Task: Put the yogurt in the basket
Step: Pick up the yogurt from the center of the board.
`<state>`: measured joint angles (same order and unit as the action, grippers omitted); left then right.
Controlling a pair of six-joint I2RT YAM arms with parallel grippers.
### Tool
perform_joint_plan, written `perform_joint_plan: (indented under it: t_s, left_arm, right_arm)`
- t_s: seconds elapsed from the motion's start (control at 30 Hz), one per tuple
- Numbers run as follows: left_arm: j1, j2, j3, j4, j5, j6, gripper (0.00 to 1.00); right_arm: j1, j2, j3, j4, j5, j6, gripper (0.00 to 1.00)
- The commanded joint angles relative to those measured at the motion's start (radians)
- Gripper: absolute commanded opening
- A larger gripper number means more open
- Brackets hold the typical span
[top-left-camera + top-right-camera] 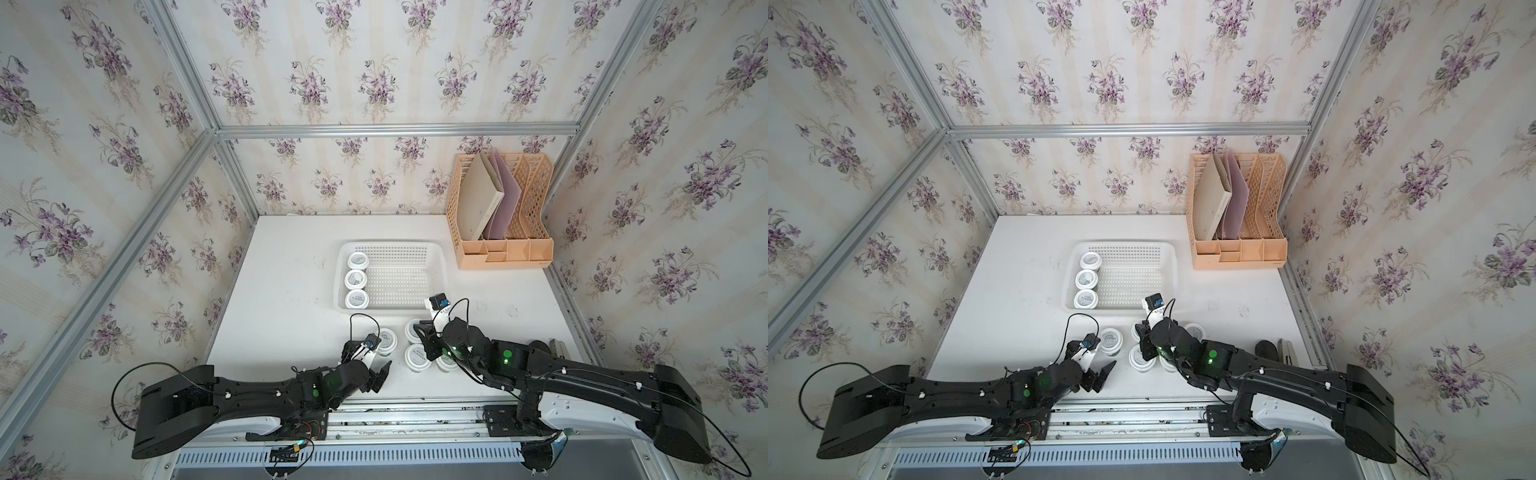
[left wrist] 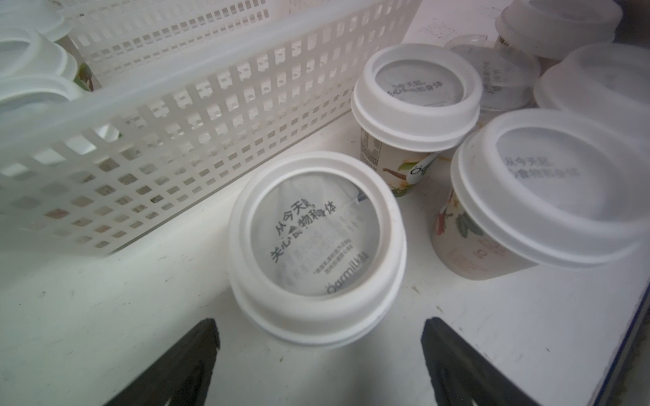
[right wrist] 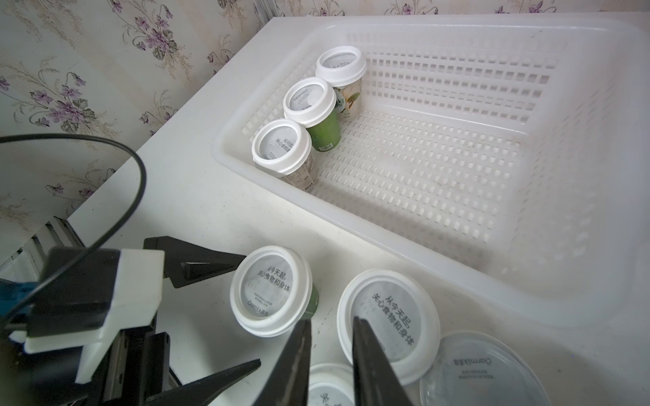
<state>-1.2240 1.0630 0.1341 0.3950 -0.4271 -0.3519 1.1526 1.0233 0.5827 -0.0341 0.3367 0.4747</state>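
One white basket [image 1: 432, 253] is seen at the centre of both top views. Three yogurt cups [image 1: 356, 279] are counted inside it, in a row along its left wall. Six more cups [image 2: 316, 246] are counted outside it in the left wrist view, five with white lids and one with a clear lid [image 2: 492, 77]. One orange file rack [image 1: 536, 253] is seen at the upper right, holding at least two folders [image 1: 484, 195]. Two black arms are counted along the lower edge: a left arm [image 1: 249, 395] and a right arm [image 1: 582, 374].
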Motion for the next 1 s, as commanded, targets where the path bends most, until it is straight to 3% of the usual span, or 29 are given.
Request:
perform_joint_plan:
  t_s: [0.0,0.27,0.6,0.97]
  left_arm:
    - [0.004,0.047,-0.008,0.124,-0.013,0.016,0.96]
    - [0.021,0.171,-0.019,0.307,-0.012,0.048,0.91]
    - [0.045,0.192,-0.018,0.357,0.017,0.071,0.89]
    - [0.063,0.341,-0.005,0.497,0.046,0.085,0.88]
  right_arm:
    - [0.001,0.003,0.015,-0.02,0.015,0.007,0.26]
    - [0.002,0.008,0.034,-0.05,0.015,0.016,0.26]
    - [0.001,0.035,0.049,-0.055,0.006,0.024,0.26]
    - [0.001,0.03,0.057,-0.076,0.008,0.025,0.26]
